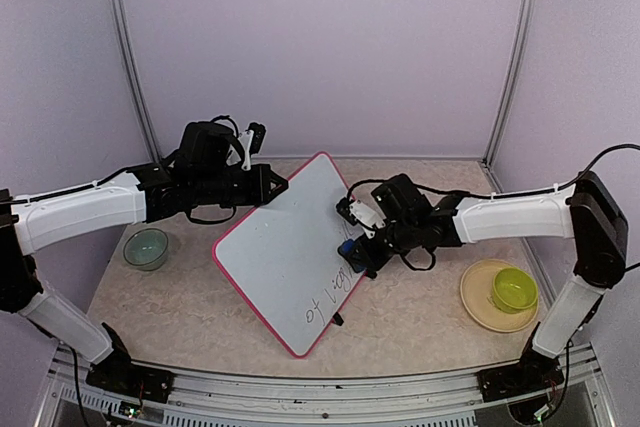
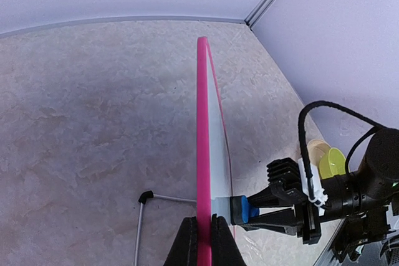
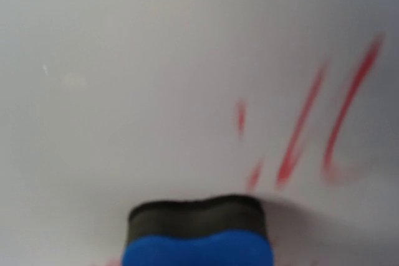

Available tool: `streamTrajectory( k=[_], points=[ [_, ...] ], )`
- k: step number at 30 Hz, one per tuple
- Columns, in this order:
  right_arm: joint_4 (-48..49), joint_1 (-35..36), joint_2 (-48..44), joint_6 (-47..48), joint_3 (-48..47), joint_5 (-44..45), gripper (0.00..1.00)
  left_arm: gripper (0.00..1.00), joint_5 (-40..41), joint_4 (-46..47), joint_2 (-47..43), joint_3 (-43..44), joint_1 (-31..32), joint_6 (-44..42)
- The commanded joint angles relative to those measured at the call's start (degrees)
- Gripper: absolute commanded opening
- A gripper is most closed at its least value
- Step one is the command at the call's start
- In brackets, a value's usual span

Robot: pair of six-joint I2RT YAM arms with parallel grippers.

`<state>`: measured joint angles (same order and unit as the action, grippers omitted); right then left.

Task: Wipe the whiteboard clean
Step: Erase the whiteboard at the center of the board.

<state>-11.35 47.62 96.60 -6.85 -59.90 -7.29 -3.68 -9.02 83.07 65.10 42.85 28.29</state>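
Observation:
The whiteboard (image 1: 280,252) has a pink-red rim and stands tilted mid-table. Dark handwriting (image 1: 325,299) remains near its lower right edge. My left gripper (image 1: 272,187) is shut on the board's upper rim; in the left wrist view its fingers (image 2: 187,244) pinch the pink rim (image 2: 203,123) seen edge-on. My right gripper (image 1: 355,252) is shut on a blue eraser (image 1: 346,247) with a black pad, pressed against the board's face. The eraser also shows in the left wrist view (image 2: 240,209). In the right wrist view the eraser (image 3: 199,232) touches the white surface beside blurred red strokes (image 3: 299,135).
A teal bowl (image 1: 146,247) sits at the left. A yellow plate (image 1: 480,297) with a lime bowl (image 1: 514,289) sits at the right. The board's wire stand with a black foot (image 2: 145,197) rests behind it. Walls close the back and sides.

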Motion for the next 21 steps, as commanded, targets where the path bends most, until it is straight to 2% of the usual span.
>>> streamTrajectory(
  k=[1,7,18,21],
  points=[
    [-0.1,-1.4,2.3,1.2,-8.7,-0.2,0.0,0.0,-0.1,-4.9,0.4,-1.1,1.0,0.1],
    [-0.4,-2.0,2.9,1.5,-9.9,-0.3,0.0,0.0,0.0,-4.8,0.2,-1.3,1.0,0.2],
    [4.9,-2.9,1.4,-0.5,4.3,-1.5,0.0,0.0,-0.4,-4.6,0.1,-1.1,1.1,0.1],
    [5.2,-3.1,1.1,-0.7,5.4,-1.4,0.0,0.0,-0.4,-4.6,0.1,-1.2,1.1,0.1]
  ],
)
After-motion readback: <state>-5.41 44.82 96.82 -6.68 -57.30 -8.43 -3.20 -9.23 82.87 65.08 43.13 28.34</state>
